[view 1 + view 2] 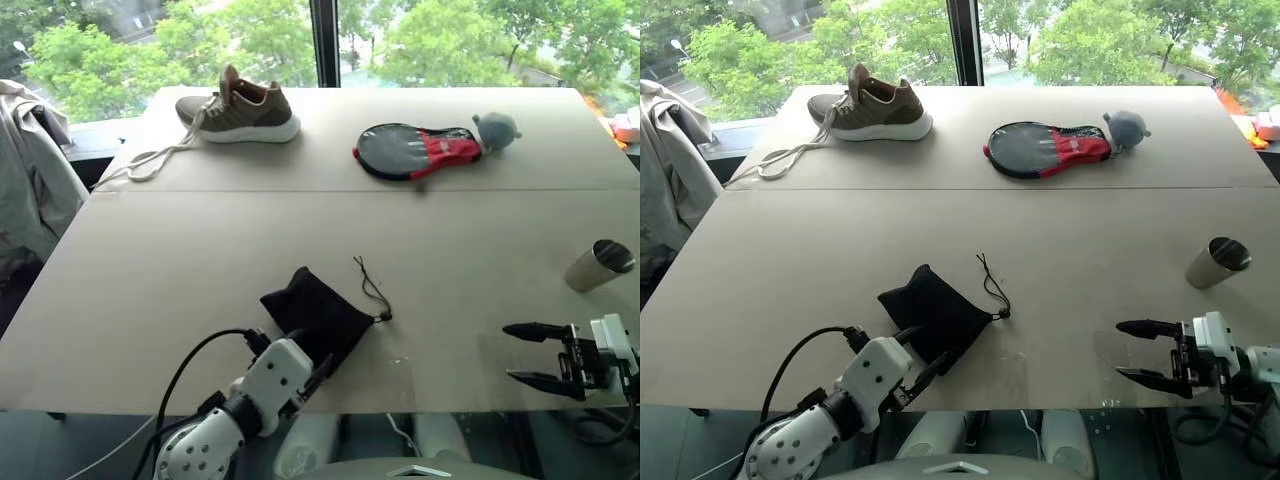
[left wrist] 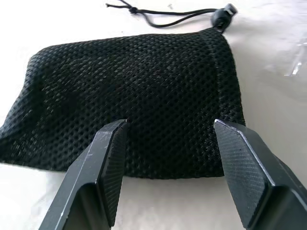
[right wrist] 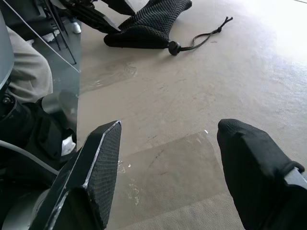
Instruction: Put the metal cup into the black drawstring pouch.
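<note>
The black drawstring pouch (image 1: 318,315) lies flat near the table's front edge, with its cord and toggle (image 1: 378,305) trailing to the right. My left gripper (image 2: 170,139) is open at the pouch's near edge, a fingertip (image 2: 112,143) on each side of the mesh fabric (image 2: 144,91), nothing clamped. The metal cup (image 1: 600,265) sits far to the right, its dark mouth tipped up and to the right. My right gripper (image 1: 520,352) hovers open near the front right, pointing left, in front of the cup and apart from it. The pouch (image 3: 148,26) shows ahead of it in the right wrist view.
At the back of the table (image 1: 200,250) lie a brown shoe (image 1: 240,108) with loose laces, a black-and-red paddle-shaped case (image 1: 415,150) and a grey plush toy (image 1: 495,130). A jacket (image 1: 25,170) hangs beside the left edge. A window runs behind.
</note>
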{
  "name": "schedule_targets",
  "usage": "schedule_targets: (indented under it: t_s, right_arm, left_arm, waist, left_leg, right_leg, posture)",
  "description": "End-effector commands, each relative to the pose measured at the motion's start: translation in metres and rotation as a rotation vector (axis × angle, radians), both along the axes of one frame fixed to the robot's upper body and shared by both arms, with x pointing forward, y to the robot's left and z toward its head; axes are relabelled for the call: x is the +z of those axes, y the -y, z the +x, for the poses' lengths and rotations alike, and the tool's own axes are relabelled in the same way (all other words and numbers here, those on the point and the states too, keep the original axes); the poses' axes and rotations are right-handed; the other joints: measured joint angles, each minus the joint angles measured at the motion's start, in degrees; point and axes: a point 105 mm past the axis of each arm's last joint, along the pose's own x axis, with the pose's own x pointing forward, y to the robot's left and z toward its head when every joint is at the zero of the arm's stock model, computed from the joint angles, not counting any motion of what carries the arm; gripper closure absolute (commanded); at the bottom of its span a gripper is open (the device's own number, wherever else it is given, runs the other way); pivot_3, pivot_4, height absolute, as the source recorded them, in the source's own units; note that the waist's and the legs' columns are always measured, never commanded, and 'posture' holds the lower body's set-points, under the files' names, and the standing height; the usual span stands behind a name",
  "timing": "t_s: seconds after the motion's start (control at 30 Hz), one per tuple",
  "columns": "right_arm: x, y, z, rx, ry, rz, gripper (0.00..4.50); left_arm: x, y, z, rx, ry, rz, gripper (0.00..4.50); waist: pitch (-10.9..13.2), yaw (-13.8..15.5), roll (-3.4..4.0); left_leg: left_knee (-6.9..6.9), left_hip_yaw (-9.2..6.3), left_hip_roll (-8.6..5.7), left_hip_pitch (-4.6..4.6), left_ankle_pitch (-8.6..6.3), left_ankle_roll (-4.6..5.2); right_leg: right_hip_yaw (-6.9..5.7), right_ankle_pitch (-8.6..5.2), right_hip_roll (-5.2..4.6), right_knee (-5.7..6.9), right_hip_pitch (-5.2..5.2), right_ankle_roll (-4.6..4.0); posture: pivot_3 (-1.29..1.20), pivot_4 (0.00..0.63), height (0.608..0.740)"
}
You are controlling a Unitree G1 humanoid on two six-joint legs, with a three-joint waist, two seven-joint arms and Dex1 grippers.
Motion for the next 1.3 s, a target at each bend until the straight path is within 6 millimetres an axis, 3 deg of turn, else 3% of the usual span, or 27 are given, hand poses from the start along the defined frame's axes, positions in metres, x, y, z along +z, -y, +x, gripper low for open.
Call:
schedule_targets:
  t_s: [0.03,0.33,0.6,0.73,0.9,1.03,1.3]
  right_arm:
    - [0.012,0.004,-0.008,0.051,0.024,0.006,1.30]
    - [0.018,0.008,-0.014,0.047,-0.001,0.000,1.30]
    - [0.018,0.006,-0.009,0.052,0.003,0.004,1.30]
    - [0.019,0.004,-0.007,0.057,0.007,0.010,1.30]
    - [0.022,0.005,-0.007,0.053,0.009,0.014,1.30]
    - [0.023,0.007,-0.008,0.045,0.003,0.015,1.30]
    - [0.025,0.002,-0.004,0.048,0.014,0.044,1.30]
  left_arm:
    - [0.007,0.007,-0.001,-0.028,0.038,-0.012,1.55]
    - [0.016,0.016,-0.007,-0.047,0.050,-0.053,1.55]
    - [0.030,0.027,-0.009,-0.076,0.036,-0.230,1.55]
    - [0.018,0.029,-0.016,-0.138,-0.036,-0.189,1.55]
    - [-0.001,0.019,-0.014,-0.135,-0.056,-0.043,1.55]
    - [0.004,0.006,0.005,0.001,0.057,0.025,1.55]
    - [0.004,-0.025,0.022,0.250,0.174,0.127,1.55]
  waist:
    - [0.00,-0.04,0.00]
    - [0.01,-0.18,0.01]
    - [0.01,-0.17,0.02]
    - [0.01,-0.14,0.02]
    - [0.01,-0.15,0.02]
    - [0.01,-0.14,0.02]
    - [0.01,-0.14,0.01]
  left_leg:
    - [0.00,0.00,0.00,0.00,0.00,0.00]
    - [0.00,0.01,0.01,0.00,-0.01,0.02]
    - [0.02,0.02,0.01,0.00,-0.01,0.02]
    - [0.01,0.02,0.01,0.00,-0.01,0.02]
    - [0.02,0.05,0.00,0.00,-0.01,0.03]
    - [0.02,0.05,0.01,0.00,-0.01,0.04]
    - [0.02,0.04,0.00,0.00,-0.01,0.03]
  right_leg:
    - [0.00,0.00,0.00,0.00,0.00,0.00]
    - [0.01,0.00,0.00,0.00,0.00,0.00]
    - [0.00,0.00,0.00,0.00,0.00,0.01]
    - [-0.01,0.00,0.01,0.00,0.00,0.01]
    - [0.00,0.00,0.01,0.00,0.00,0.00]
    - [0.02,0.00,0.01,0.00,0.00,0.01]
    - [0.00,0.01,0.01,0.00,0.00,0.02]
  posture:
    - [0.00,0.150,0.736]
    - [0.00,0.150,0.736]
    - [0.00,0.150,0.736]
    - [0.00,0.150,0.736]
    - [0.00,0.150,0.736]
    - [0.00,0.150,0.736]
    - [0.00,0.150,0.736]
